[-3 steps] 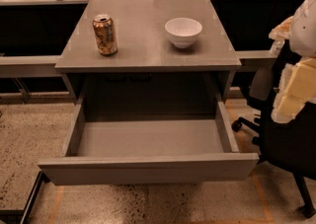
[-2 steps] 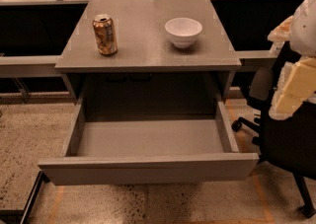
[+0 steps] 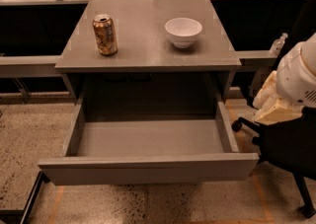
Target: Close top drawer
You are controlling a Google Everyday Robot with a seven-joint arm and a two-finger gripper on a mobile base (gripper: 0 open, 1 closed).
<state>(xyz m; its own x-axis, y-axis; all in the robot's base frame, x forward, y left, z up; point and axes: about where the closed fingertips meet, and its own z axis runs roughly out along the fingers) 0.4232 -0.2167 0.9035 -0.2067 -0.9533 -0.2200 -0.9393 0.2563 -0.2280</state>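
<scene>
The top drawer [image 3: 148, 168] is a wide, shallow grey box with a plain flat front. It stands pulled far out from under the grey cabinet top [image 3: 143, 50], and its inside is bare. My gripper [image 3: 273, 102], cream-coloured under a white arm housing [image 3: 301, 72], hangs at the right edge of the camera view. It is to the right of the drawer's right side wall and apart from it, at about the height of the drawer opening.
A drink can [image 3: 104, 34] and a white bowl [image 3: 183, 31] stand on the cabinet top. A black office chair [image 3: 291, 149] stands right of the drawer, below my gripper. A clear bottle [image 3: 278, 44] sits on the right shelf. A black bar [image 3: 29, 198] lies on the floor at lower left.
My arm and gripper have moved down and a little to the left, towards the drawer's right side. The drawer, can and bowl have not moved.
</scene>
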